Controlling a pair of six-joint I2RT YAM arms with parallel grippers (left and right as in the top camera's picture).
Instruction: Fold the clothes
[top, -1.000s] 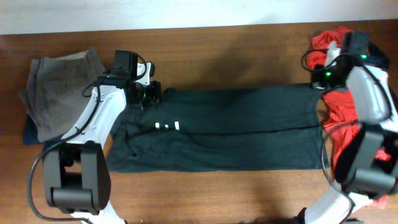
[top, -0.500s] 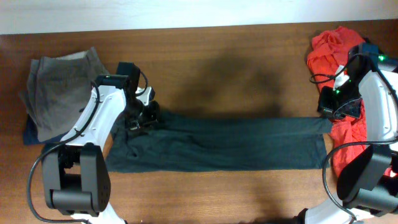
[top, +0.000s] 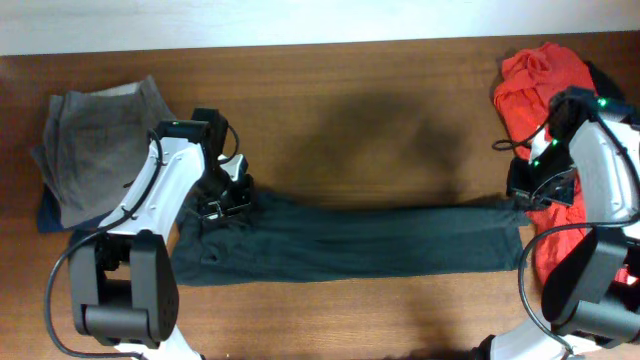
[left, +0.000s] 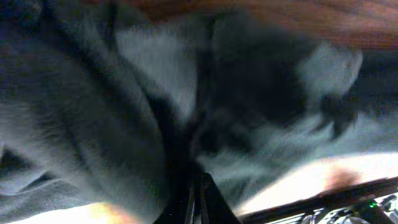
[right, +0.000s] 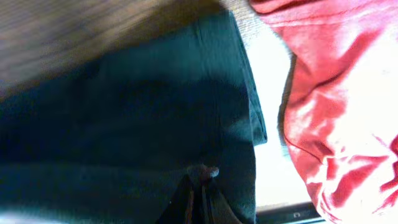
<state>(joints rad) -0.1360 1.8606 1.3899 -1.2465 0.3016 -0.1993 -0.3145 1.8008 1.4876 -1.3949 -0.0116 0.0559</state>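
1. Two pincers, and both are closed on cloth. Your left pincer (top: 226, 200) nips the waist end of the trousers (top: 370, 238), and your right pincer (top: 521, 196) has the hem end. The right wrist view shows a tuck of dark fabric between the tips. The left wrist view is blurred, but the tips meet with cloth all round them.
2. You've got the trousers stretched along the front part of the table (top: 380, 110) in one long narrow band between the arms. The hems lie just beside the red garment (top: 535, 75), and the waist is near the grey pile (top: 95, 150).
3. My read: you're laying down the lengthwise fold, one leg over the other.
4. Next, I'd say, set both ends down level and let go. Then carry the hems across to the waist, lifting clear of the red garment.
5. The fabric is soft and near-black. It lies smooth through the middle and rumpled at the waist, with the far edge sagging slightly.
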